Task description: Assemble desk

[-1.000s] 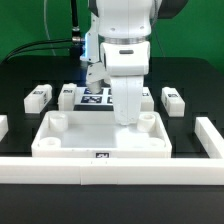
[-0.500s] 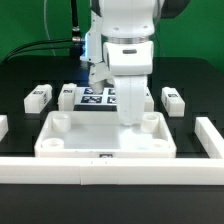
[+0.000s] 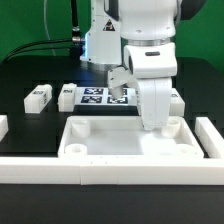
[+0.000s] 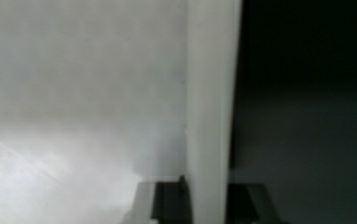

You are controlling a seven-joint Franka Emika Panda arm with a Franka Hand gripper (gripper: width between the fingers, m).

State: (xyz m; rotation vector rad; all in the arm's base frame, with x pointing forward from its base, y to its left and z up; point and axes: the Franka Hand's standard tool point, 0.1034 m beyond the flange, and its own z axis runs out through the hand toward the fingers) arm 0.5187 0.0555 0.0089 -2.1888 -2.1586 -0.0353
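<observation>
None of the joining looks done, reading from the hand out. Gripper (image 3: 153, 122) is narrow, jaws pinched nearly together. In the wrist view a thin white upright wall runs between them (image 4: 196, 205), so I judge it is clamped on the raised rim of the tabletop (image 3: 125, 153), at the far wall near the exterior view's right end. The corner socket (image 3: 172, 127) just beside the gripper is empty, and the other sockets that show are empty too. Beyond the tabletop, three legs lie loose on the black table: one leg (image 3: 176, 100) close behind the gripper and partly hidden by it, a second leg (image 3: 68, 96) next to the marker board (image 3: 95, 97), and a third leg (image 3: 38, 96) farther toward the exterior view's left. I can't see a fourth leg; the arm may hide it. Left to do: every leg into its socket. This looks like the tabletop-positioning step, early on. The tabletop sits directly under and around the gripper, stretching from it mostly toward the exterior view's left and toward the camera, with its near wall just behind the front border rail (image 3: 110, 172).
</observation>
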